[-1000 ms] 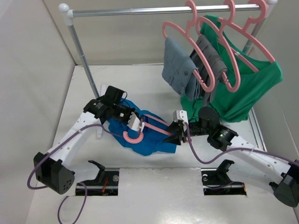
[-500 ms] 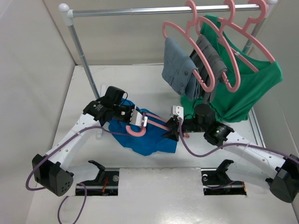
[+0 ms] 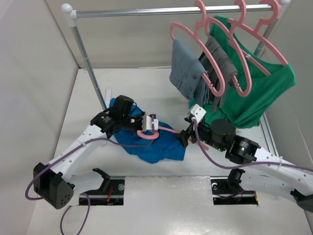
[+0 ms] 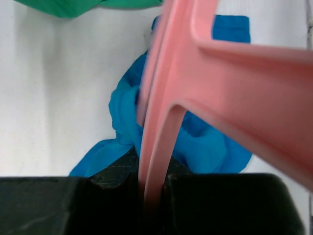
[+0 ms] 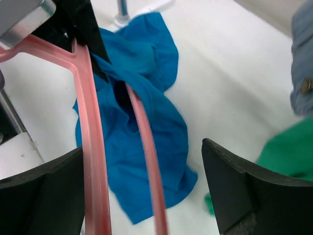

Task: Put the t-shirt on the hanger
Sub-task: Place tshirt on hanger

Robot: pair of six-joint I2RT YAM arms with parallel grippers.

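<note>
My left pincer (image 4: 154, 185) is clamped tight on the hanger (image 3: 164, 129), the pink plastic pinched between both fingers close to the hook. It holds the hanger well above the table (image 3: 146, 88). My right pincer (image 5: 142, 205) stands wide open at the hanger's far end. From my right wrist the two pink bars run between its fingers, but I cannot tell whether either finger touches them.

The t-shirt (image 3: 154, 147) lies crumpled on the table under the hanger, between my two arms.

I count one blue t-shirt on the table and one hanger in my grip. On the rail (image 3: 146, 11) hang three more pink hangers (image 3: 217, 88), carrying two grey garments (image 3: 188, 68) and one green shirt (image 3: 264, 93).
</note>
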